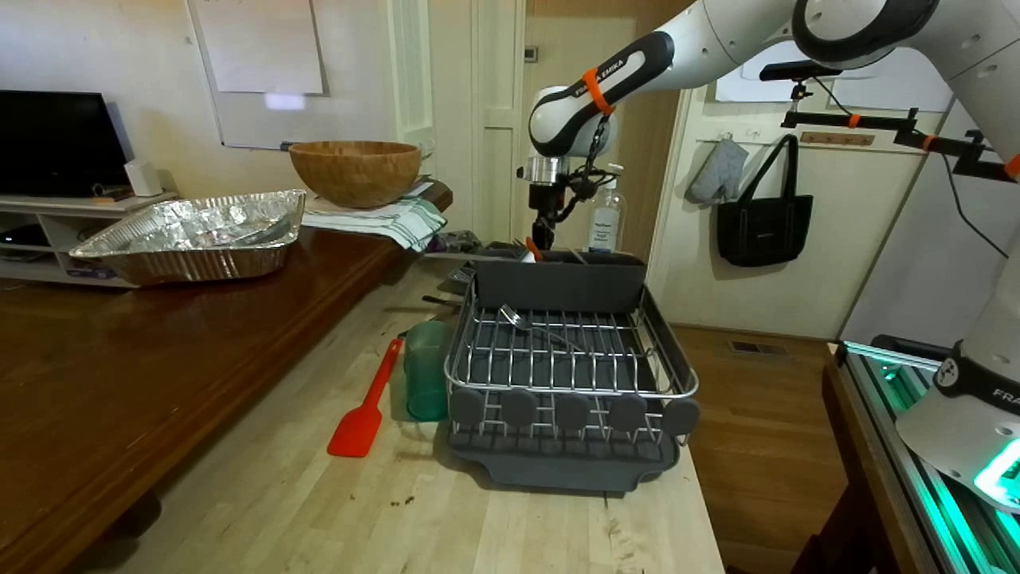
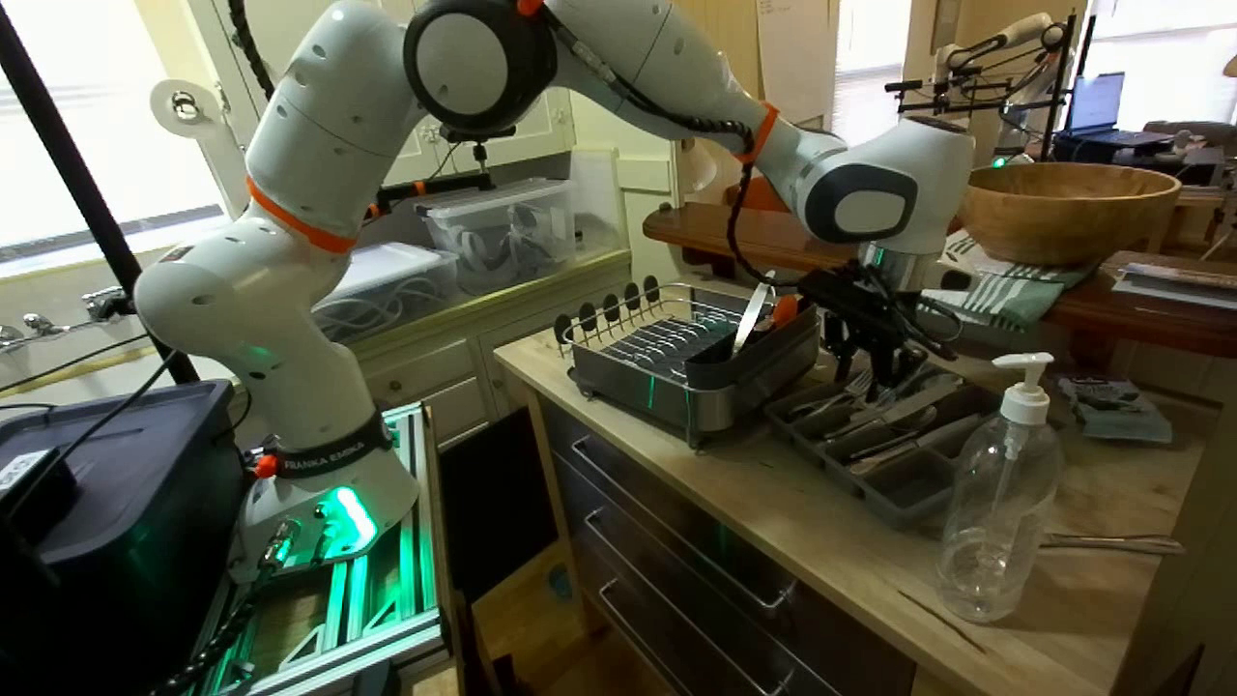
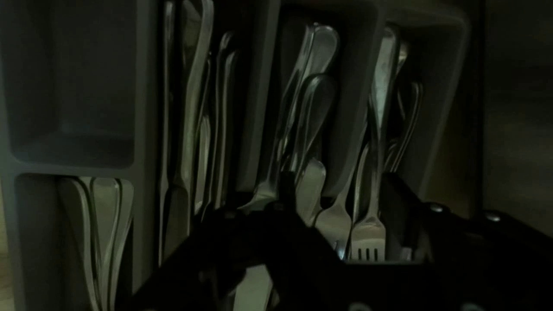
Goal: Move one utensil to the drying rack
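Observation:
The dark grey drying rack [image 1: 570,470] stands on the counter and also shows in an exterior view [image 2: 628,394]. A fork [image 1: 518,319] lies on its wires, and its grey holder [image 1: 558,285] has several items in it. My gripper [image 3: 339,177] points down over the grey cutlery tray [image 3: 147,108]; both exterior views show it too [image 1: 543,235] [image 2: 863,377]. Its fingers are apart, with a fork [image 3: 368,235] and another fork [image 3: 335,218] seen between them, apparently not gripped. A thin dark handle [image 1: 441,300] shows beside the rack; I cannot tell whether it is the utensil. The wrist view is very dark.
A green cup [image 1: 428,371] and a red spatula [image 1: 366,410] lie beside the rack. A clear pump bottle [image 2: 995,512] stands near the cutlery tray [image 2: 894,498]. A wooden bowl [image 1: 355,171] and a foil pan [image 1: 203,259] sit on the raised brown ledge.

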{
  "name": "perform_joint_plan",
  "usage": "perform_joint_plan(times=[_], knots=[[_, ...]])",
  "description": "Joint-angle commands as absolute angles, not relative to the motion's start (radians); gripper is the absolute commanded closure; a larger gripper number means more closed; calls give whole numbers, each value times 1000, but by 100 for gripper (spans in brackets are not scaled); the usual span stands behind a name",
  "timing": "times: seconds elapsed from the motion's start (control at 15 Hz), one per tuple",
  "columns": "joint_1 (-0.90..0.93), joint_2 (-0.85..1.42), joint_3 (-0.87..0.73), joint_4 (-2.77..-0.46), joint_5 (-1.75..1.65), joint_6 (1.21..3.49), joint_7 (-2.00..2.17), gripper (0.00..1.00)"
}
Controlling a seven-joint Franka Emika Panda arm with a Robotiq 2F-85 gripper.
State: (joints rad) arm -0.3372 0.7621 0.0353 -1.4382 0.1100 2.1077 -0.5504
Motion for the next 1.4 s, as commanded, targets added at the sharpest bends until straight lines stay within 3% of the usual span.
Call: perform_joint_plan(times=[0.0, 0.13, 0.2, 0.93, 1.33], knots=[[-336, 807, 37, -1400, 126, 2172, -540, 14], [-337, 831, 41, -1376, 117, 2212, -553, 1], [-339, 844, 44, -1357, 118, 2218, -556, 0], [-333, 896, 54, -1300, 115, 2235, -546, 0], [-324, 991, 49, -1190, 106, 2220, -516, 7]])
